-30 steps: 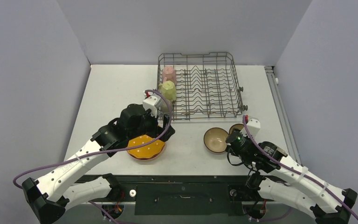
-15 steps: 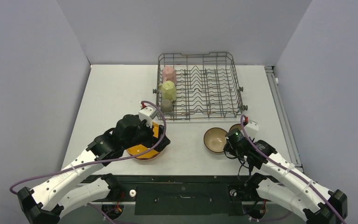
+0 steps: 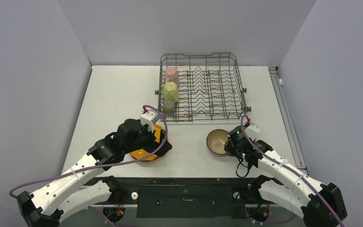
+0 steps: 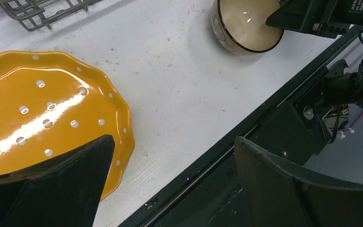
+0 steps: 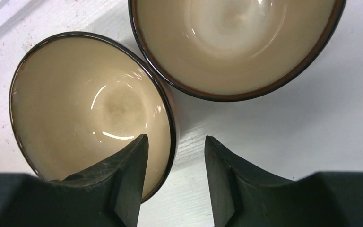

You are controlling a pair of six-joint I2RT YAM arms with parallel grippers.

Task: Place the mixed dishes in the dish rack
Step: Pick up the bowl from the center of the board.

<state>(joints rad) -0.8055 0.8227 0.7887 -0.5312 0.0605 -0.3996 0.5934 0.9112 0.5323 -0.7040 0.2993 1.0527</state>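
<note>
The orange white-dotted plate (image 4: pixel 42 109) lies near the table's front edge (image 3: pixel 144 155). My left gripper (image 4: pixel 174 139) hangs wide open over the plate's right rim, holding nothing; the same gripper (image 3: pixel 159 142) shows in the top view. Two brown bowls with tan insides stand side by side. My right gripper (image 5: pixel 176 139) is open astride the right rim of the left bowl (image 5: pixel 90 109), one finger (image 5: pixel 123 175) inside it. The other bowl (image 5: pixel 236 42) lies just beyond. The dish rack (image 3: pixel 217 90) holds a pink mug (image 3: pixel 171 74), a yellow mug (image 3: pixel 170 91) and a small grey cup (image 3: pixel 169 107).
The black front rail of the table (image 4: pixel 227 156) runs on the near side of my left gripper. In the top view, one bowl (image 3: pixel 216 141) shows and my right gripper (image 3: pixel 231 143) covers the other. Purple cables loop from both wrists. Grey walls close in three sides.
My left gripper has drawn back from the rack towards the near edge, over the orange plate. My right gripper has moved down to the bowls and now straddles one rim.
</note>
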